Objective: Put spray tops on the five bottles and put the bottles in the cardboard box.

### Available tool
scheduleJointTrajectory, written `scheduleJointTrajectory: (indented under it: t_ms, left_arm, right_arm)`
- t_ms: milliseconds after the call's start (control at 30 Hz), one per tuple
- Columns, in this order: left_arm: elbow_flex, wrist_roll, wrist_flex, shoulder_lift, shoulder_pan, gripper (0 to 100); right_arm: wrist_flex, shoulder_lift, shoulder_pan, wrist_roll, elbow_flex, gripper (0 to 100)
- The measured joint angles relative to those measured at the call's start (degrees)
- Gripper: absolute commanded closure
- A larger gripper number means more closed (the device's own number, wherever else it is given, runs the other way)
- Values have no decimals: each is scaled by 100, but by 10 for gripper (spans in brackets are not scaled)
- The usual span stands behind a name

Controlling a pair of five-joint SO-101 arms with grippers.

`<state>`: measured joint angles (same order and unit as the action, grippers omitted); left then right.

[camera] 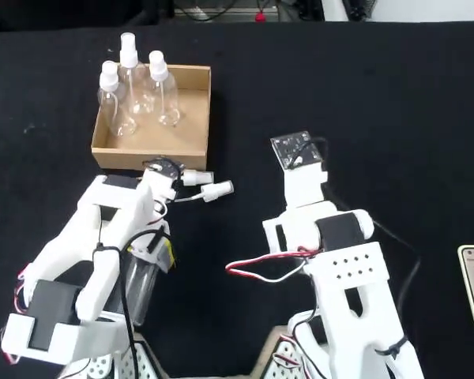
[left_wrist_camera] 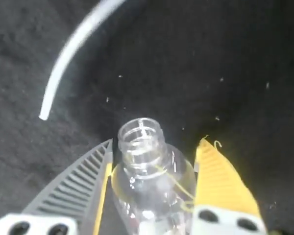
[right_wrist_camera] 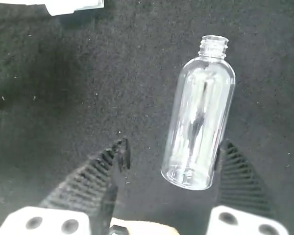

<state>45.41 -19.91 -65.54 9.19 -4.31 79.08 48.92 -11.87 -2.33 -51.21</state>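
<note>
The table point(camera: 395, 95) is black all over. The left gripper point(left_wrist_camera: 157, 147) is clamped on a clear bottle point(left_wrist_camera: 142, 166). This bottle has no top and its mouth is open. In the high view it shows in the lower left of the frame, beside the left arm. A thin white tube point(left_wrist_camera: 68, 54) lies on the table past the bottle's mouth.

The right gripper point(right_wrist_camera: 175, 146) has its jaws wide apart. A second bare bottle point(right_wrist_camera: 201, 122) lies flat on the table between them, nearer to one jaw.

In the high view a spray top point(camera: 197, 178) and another spray top point(camera: 219, 190) lie side by side, a little left of the middle. They are near the cardboard box point(camera: 150, 154) in the upper left. Three capped bottles point(camera: 164, 91) stand inside it
</note>
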Motion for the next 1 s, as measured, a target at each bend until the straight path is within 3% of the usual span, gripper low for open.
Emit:
scheduleJointTrajectory:
  t_ms: [400, 1000]
  left_arm:
    - [-510, -141, -457, 105, 158, 706]
    - [607, 580, -510, 1231, 466, 707]
  right_arm:
    - [0, 0, 0, 0, 0, 719]
    - [0, 0, 0, 0, 0, 719]
